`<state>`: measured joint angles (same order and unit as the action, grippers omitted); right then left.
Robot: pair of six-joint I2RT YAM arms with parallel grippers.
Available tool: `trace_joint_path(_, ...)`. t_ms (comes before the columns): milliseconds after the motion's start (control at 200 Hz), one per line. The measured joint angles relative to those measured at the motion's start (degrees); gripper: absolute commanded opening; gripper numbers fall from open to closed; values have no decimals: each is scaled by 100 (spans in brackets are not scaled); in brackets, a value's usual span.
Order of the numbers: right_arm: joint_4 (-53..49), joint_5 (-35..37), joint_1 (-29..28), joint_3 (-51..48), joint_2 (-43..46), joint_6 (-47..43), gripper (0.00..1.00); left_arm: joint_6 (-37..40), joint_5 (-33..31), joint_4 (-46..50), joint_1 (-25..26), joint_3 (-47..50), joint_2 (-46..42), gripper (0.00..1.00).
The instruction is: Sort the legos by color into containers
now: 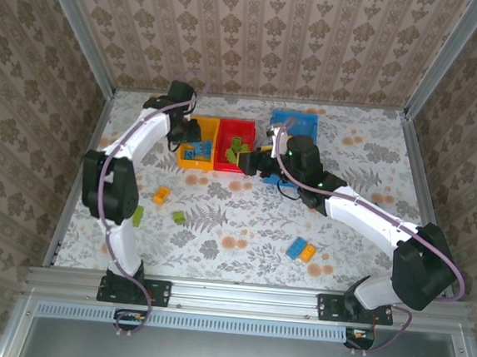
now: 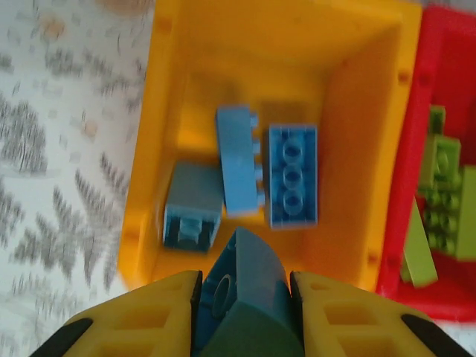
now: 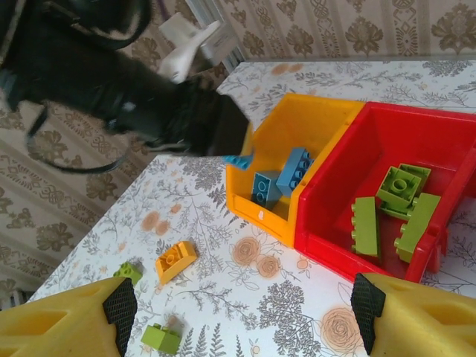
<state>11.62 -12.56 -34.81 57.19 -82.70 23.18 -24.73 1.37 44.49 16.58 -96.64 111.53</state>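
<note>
Barely over the near wall of the yellow-orange bin [image 2: 141,186], the left gripper [image 2: 244,288] pinches a teal brick [image 2: 245,256]; released here, it may clip the rim and tumble out. Past that bin's red neighbour [image 3: 349,149], the right gripper [image 3: 244,303] hangs spread, empty.

Left tool [image 2: 244,286] pinched narrow; right tool [image 3: 244,305] wide apart.

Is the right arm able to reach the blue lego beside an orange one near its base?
Probably yes: the right end effector is open and empty, and the blue lego lies uncovered, only the orange lego beside it.
</note>
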Motion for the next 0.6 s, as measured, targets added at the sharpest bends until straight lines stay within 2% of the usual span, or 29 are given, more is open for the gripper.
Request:
trace_joint_path(185, -68, 39, 4, 61, -11, 2, 79, 83, 92, -37, -66, -992, 1102, 33)
trace_joint_path(305, -153, 46, 7, 63, -9, 2, 80, 111, 162, -28, -66, -1366, 1508, 43)
trace_joint_path(425, -313, 59, 17, 63, -9, -2, 80, 111, 225, -7, -66, -1478, 1615, 57)
trace_joint_path(600, -496, 57, 2, 61, -9, -92, 80, 118, 278, 2, -55, -1440, 1521, 65)
